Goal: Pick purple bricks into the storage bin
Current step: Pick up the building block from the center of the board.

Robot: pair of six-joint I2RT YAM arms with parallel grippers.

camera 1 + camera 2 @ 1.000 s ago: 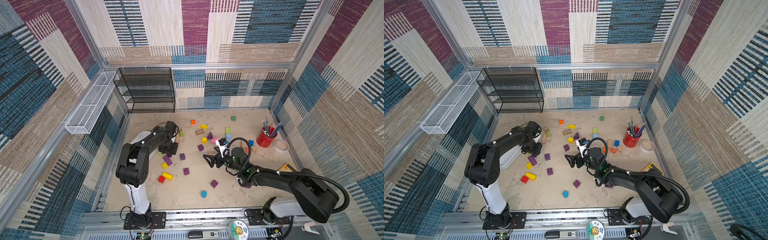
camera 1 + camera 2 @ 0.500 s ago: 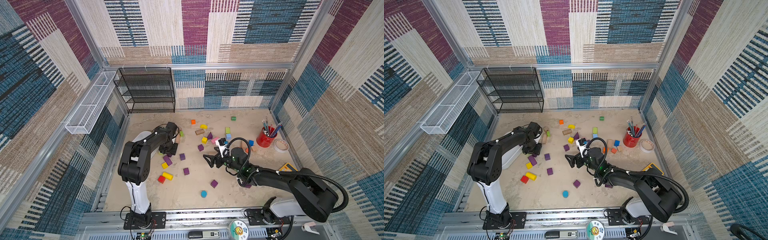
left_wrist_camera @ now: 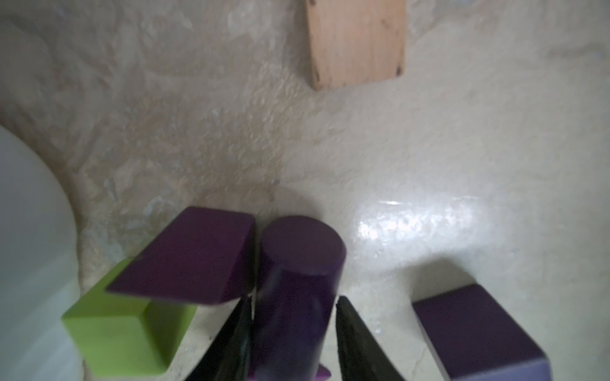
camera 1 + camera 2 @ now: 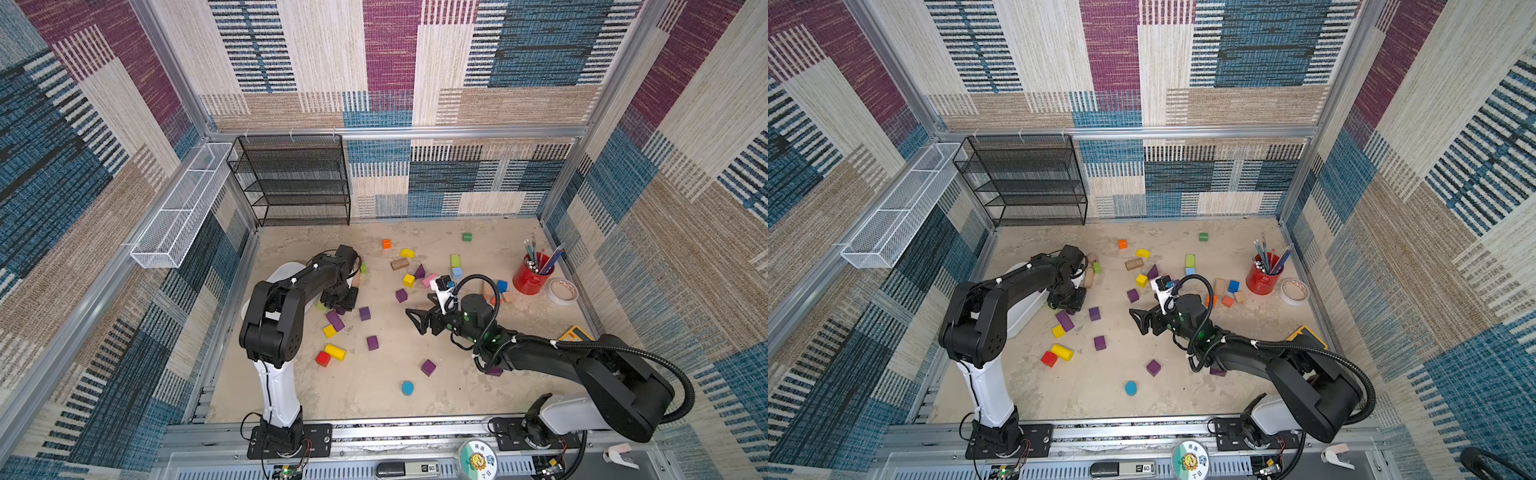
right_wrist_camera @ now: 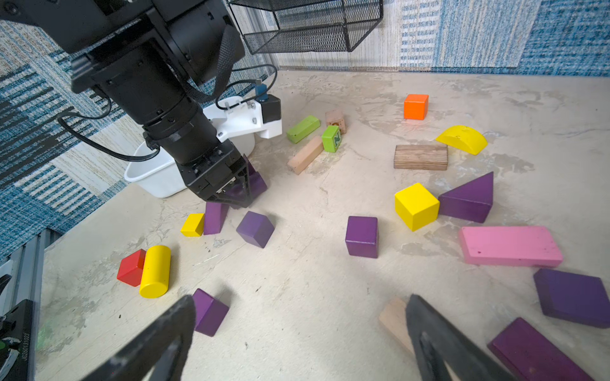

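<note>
**Left pincer point(image 3: 293, 301) at the moment of grasp.** Over the past second my left arm has scarcely shifted. What has changed is the pincer itself: its jaws have narrowed until the fingers point(image 3: 358, 333) lie against both flanks of a purple cylinder point(image 3: 300, 264). I read this as grasping, though the cylinder stands upright on the counter point(image 3: 429, 148) and is not yet lifted. A purple wedge point(image 3: 188, 254), propped on a green block point(image 3: 122, 330), sits close against one side of the cylinder. A purple block point(image 3: 475, 330) lies near the other side. The storage bin point(image 4: 1022, 313) stands just beside this cluster, partly under my left arm, and its contents are hidden. My right pincer point(image 5: 300, 301) has stayed where it was, released with jaws wide, hovering over mid-counter. Several loose purple bricks point(image 5: 361, 236) lie ahead of it. In my judgement the step is passing from approach to lift, with only a short carry to the bin. The likely hazard is the wedge being dragged or tipped as the cylinder rises.
</note>
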